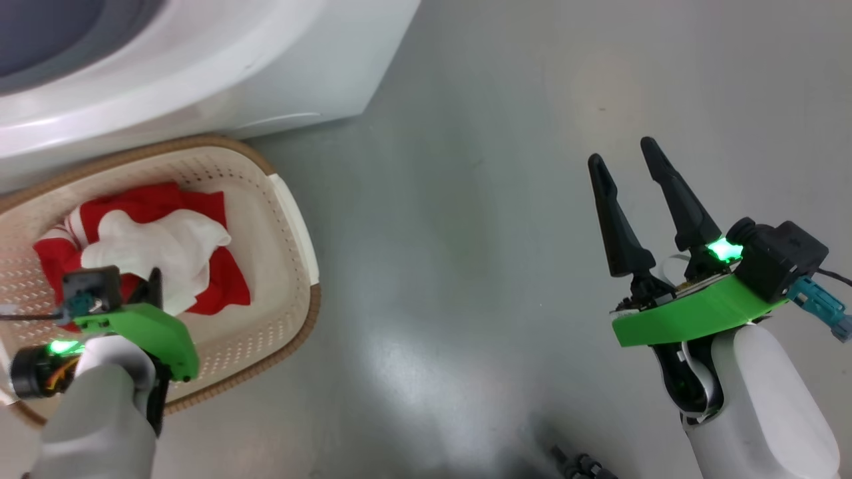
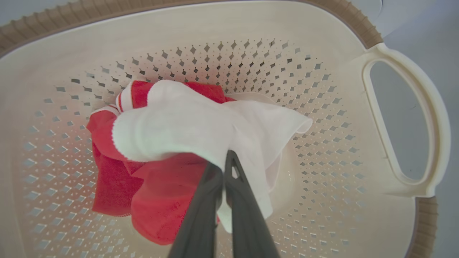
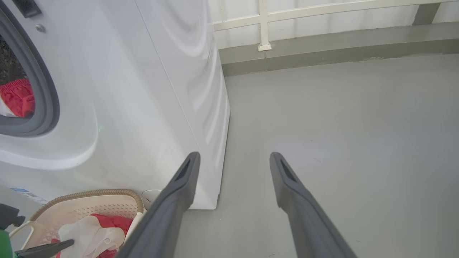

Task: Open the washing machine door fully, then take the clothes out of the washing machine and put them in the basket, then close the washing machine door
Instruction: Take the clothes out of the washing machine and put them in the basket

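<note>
The basket [image 1: 293, 219] holds red and white clothes [image 1: 166, 246] heaped at its middle, and a red garment [image 3: 16, 96] lies inside the washing machine [image 1: 266, 60]. The left tool [image 2: 224, 165] is pinched on the heap's white cloth. The right tool [image 1: 620, 150], fingers spread, hangs over the floor [image 1: 466, 233], well apart from the basket.

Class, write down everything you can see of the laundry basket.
The basket is a rectangular cream plastic tub with rounded corners, diamond-shaped holes in its walls, a brown woven-look rim and a white loop handle. It stands upright on the grey floor just in front of the washing machine. Red and white clothes lie heaped inside, and the left gripper reaches in, shut on the white fabric.
</note>
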Tool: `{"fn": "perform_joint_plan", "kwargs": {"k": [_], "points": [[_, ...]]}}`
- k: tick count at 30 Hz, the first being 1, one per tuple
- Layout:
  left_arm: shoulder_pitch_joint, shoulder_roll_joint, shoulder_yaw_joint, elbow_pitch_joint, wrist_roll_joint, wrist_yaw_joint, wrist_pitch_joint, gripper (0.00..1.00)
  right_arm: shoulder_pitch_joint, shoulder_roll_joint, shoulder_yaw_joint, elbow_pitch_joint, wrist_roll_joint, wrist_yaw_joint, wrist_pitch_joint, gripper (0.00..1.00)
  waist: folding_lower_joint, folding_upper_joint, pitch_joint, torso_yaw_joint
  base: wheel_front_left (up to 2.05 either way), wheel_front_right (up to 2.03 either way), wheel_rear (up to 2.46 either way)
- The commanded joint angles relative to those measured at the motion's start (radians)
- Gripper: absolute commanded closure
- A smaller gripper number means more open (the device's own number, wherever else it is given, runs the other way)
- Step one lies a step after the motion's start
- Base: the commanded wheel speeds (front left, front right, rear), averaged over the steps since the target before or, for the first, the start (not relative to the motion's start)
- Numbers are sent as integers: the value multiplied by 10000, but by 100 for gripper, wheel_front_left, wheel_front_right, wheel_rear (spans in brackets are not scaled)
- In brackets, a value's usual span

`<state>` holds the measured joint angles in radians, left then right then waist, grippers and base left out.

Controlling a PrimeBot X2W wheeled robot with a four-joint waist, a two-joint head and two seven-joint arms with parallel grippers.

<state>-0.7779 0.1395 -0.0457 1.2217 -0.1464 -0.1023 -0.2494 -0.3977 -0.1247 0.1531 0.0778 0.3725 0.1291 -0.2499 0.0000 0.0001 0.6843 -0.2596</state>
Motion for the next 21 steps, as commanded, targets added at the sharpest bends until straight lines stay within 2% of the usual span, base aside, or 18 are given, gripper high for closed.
{"fn": "perform_joint_plan", "kwargs": {"k": [1, 8, 10, 11, 12, 13, 14, 21], "points": [[38, 425, 137, 23, 127, 22, -119, 100, 5, 32, 236, -253, 66, 16, -118, 0, 0, -1, 317, -261, 0, 0, 0], [-405, 705, 64, 535, 77, 138, 251, 98, -195, 101, 356, -298, 67, 16, -118, 0, 0, -1, 632, -448, 0, 0, 0], [-456, 745, 103, 582, -6, 147, 313, 71, -229, 114, 365, -304, 65, 16, -118, 0, 0, -1, 678, -472, 0, 0, 0], [-469, 773, 110, 598, -36, 145, 316, 55, -244, 121, 368, -298, 61, 16, -118, 0, 0, -1, 691, -481, 0, 0, 0], [-482, 791, 117, 611, -64, 152, 310, 29, -256, 125, 368, -290, 57, 16, -118, 0, 0, -1, 696, -483, 0, 0, 0], [-493, 792, 122, 621, -93, 153, 302, 21, -265, 128, 362, -283, 54, 16, -118, 0, 0, -1, 694, -477, 0, 0, 0], [-502, 785, 134, 630, -130, 153, 287, 0, -269, 131, 354, -275, 52, 16, -118, 0, 0, -1, 682, -466, 0, 0, 0], [-471, 574, 254, 664, -493, 53, 65, 0, -151, 44, 260, -168, 18, 16, -118, 0, 0, -1, 276, -158, 0, 0, 0]]}}
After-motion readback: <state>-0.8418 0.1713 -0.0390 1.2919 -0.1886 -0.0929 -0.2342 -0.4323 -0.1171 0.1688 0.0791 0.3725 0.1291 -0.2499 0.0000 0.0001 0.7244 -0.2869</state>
